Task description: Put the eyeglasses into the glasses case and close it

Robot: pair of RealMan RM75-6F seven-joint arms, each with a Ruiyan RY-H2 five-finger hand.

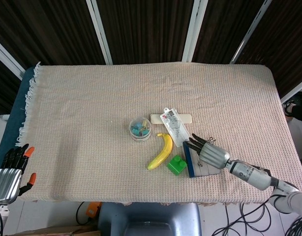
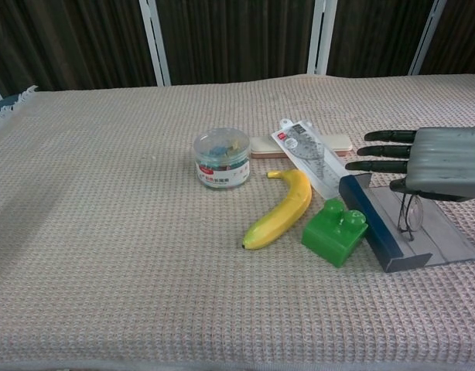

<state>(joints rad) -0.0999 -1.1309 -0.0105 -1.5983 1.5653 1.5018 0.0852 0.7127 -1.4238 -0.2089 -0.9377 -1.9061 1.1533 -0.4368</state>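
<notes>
Nearest the robot, the left robot hand sits off the counter's front-left corner, idle and holding nothing, its dark fingers only slightly parted.

Just beyond the front edge, the right robot hand hovers low over the open glasses case, fingers stretched out towards the case's upright blue lid. The eyeglasses hang beneath its palm, apparently pinched by the thumb against the underside, with one lens dangling right above the grey tray or touching it; which of the two cannot be told.

The step in hand looks like the placing itself: the eyeglasses are over the case but not yet lying flat in it. The next move probably calls for lowering a little, letting the frame settle fully inside the tray, releasing, and then swinging the blue lid over to close.

Beside the case sit a green block and a banana; farther back are a round tub of clips, a packaged ruler set and a pale flat bar.

The hand hides most of the eyeglasses in the head view, so the thumb's contact and the frame's far temple stay unclear. The case's right end is partly covered too.
</notes>
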